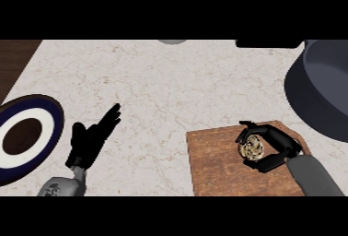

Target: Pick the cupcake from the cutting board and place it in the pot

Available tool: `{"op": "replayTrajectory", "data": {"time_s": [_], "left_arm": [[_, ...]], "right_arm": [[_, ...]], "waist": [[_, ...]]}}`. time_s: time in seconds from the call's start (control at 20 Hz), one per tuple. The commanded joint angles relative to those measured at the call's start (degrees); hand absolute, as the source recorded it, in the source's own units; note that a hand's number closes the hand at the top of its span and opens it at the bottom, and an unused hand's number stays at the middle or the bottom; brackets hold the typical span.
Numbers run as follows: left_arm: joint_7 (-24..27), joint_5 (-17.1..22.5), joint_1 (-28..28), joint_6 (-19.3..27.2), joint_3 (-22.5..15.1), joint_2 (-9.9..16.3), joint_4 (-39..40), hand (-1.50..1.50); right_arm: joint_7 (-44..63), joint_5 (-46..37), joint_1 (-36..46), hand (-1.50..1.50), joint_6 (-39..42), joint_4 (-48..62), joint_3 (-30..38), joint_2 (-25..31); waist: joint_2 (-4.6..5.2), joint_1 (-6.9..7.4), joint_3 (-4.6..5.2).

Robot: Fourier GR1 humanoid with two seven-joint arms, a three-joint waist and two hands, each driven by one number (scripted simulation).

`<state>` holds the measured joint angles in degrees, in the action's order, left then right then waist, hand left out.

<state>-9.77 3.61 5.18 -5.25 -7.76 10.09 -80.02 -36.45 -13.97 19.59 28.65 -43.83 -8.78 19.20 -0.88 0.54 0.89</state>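
Brown wooden cutting board (224, 161) carries the cupcake (253, 148), right hand (272, 150) curled round it for the lift. Dark pot (319, 92) waits just beyond. Left hand (92, 136) is held open above the tabletop (170, 83).

Right hand (275, 150) curled around cupcake (252, 148) on cutting board (217, 166); pot (319, 92) at right; left hand (92, 136) open.

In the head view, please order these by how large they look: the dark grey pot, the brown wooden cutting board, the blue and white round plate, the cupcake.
1. Dark grey pot, cut off by the edge.
2. Brown wooden cutting board; also cut off, so its order with the pot is unsure.
3. Blue and white round plate, partly cut off.
4. Cupcake, inside the right hand.
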Motion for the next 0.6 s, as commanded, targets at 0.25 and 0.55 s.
{"op": "replayTrajectory", "data": {"time_s": [0.25,0.55], "left_arm": [[2.7,-0.3,-1.7,-0.2,1.1,0.4,1.1,0.0],[2.6,0.7,-3.7,0.5,3.4,1.6,0.4,0.0]], "right_arm": [[-5.8,8.8,-7.5,1.5,0.5,6.7,9.1,4.4],[-4.0,23.7,-12.0,1.5,-6.8,13.6,30.4,17.2]], "waist": [[1.07,-1.85,-0.99],[1.09,-5.54,-1.26]]}}
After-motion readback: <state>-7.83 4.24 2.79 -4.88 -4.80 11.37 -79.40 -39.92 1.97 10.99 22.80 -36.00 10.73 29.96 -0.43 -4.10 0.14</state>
